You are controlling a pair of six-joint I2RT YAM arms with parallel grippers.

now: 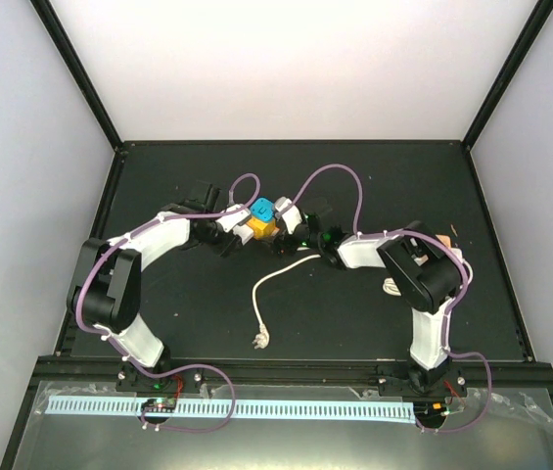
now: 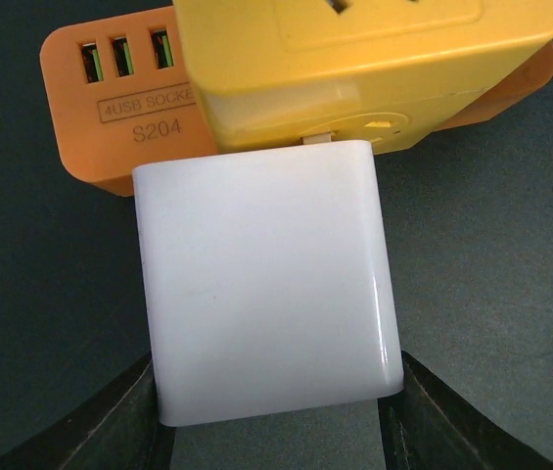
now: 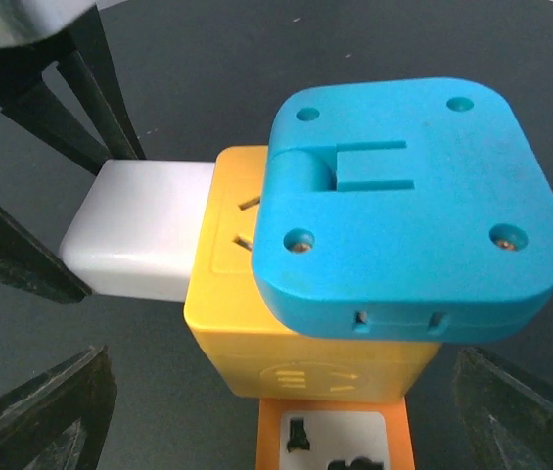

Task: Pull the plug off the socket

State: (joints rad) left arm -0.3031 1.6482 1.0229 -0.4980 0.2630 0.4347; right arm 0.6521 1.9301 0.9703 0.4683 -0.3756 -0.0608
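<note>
A: Left first — the left gripper [image 2: 276,392] is clenched on the white plug [image 2: 266,284], with one of its fingers [image 2: 100,431] on each flank at the plug's left end. Contact sits at the frame edge, so the bite is probably shallow; can't confirm.

B: Where's the plug?

A: Seated in the left face of the yellow socket cube [image 2: 354,69], not quite flush, a sliver of pin showing at the joint. The cube is around the middle of the table [image 1: 403,186], toward the far side, between both grippers. Blue cap [image 3: 403,196] on top, orange USB base [image 2: 110,108] attached.

B: Right side?

A: The right gripper [image 3: 281,392] is released — jaws spread either side of the cube, with dark table showing between each finger and the yellow body. Nothing is bracing it.

B: So the pull?

A: My call: close the right one on the cube body first, otherwise cube and plug travel together. Then draw the plug straight left along its pins, no twisting, no lifting. The plug sides look glossy, so grip firm and start slow to catch slipping.

B: Hazards?

A: A loose white cable [image 1: 261,294] lies on the near side of the cube, apart from it. Retreat leftward, not toward it.
</note>
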